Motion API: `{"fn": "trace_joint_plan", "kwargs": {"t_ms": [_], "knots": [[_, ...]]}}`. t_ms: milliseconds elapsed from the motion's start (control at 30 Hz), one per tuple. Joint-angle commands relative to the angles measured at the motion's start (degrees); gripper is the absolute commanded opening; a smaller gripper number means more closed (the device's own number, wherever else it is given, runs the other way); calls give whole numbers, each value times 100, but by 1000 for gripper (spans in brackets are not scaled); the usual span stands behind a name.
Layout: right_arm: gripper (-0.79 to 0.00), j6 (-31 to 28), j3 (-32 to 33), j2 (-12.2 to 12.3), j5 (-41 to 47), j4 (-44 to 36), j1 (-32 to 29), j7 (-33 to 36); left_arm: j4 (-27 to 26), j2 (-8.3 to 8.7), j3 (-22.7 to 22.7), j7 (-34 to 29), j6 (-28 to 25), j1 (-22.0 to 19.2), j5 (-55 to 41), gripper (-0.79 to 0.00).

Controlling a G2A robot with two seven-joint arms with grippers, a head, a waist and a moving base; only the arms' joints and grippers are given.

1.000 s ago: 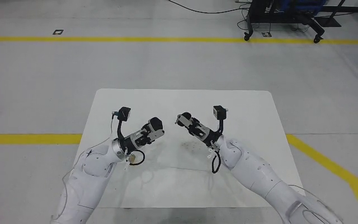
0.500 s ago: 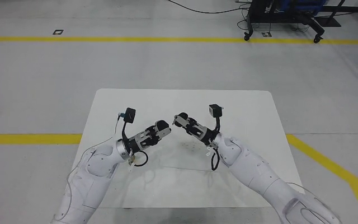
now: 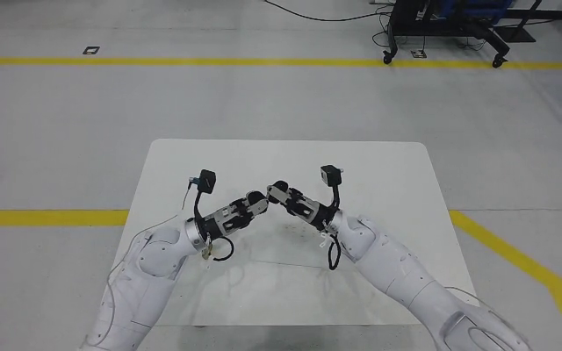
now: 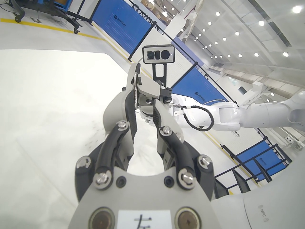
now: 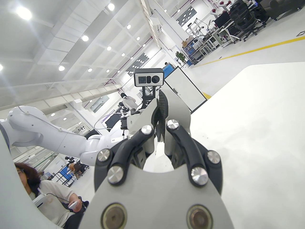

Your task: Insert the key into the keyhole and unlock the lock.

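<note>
The right fingers [image 5: 164,110], at the centre of the right wrist view, are clenched almost pad to pad. Whatever sits between them is hidden there by their black ribbed pads.

In the left wrist view, a small silver metal piece [image 4: 136,89] with a toothed edge stands upright just above the frame's centre. It is between the fingertips of the right gripper [image 3: 279,189]. Its toothed edge shows it to be a key. The left fingers do not grasp it; they are still apart.

In the top view the two grippers are tip to tip at the frame's centre, over the middle of the white desk [image 3: 386,175]. What they carry is too small to make out there.

Beyond the desk, yellow floor lines [image 3: 263,60] cross the frame. A black wheeled cart [image 3: 439,28] at the upper right is cut off by the top edge.
</note>
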Motion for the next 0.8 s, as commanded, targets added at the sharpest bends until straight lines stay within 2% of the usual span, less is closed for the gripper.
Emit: {"fn": "trace_joint_plan", "kwargs": {"t_ms": [0, 300, 667, 700, 733, 767], "knots": [[-785, 1, 47, -1, -20, -10, -25, 23, 1, 4, 4, 42, 40, -5, 70, -785], [-785, 1, 203, -16, -116, -56, -129, 101, -1, 13, -44, 402, 207, 27, 224, -785], [-785, 1, 349, -25, -87, -154, -249, 248, -30, 34, -36, 443, 75, 42, 117, -785], [-785, 1, 359, -26, -74, -168, -258, 264, -29, 37, -33, 436, 67, 41, 117, -696], [-785, 1, 371, -26, -65, -176, -265, 282, -34, 39, -31, 438, 49, 39, 110, -542], [-785, 1, 383, -27, -61, -185, -271, 301, -32, 41, -30, 442, 37, 40, 107, -520]]}}
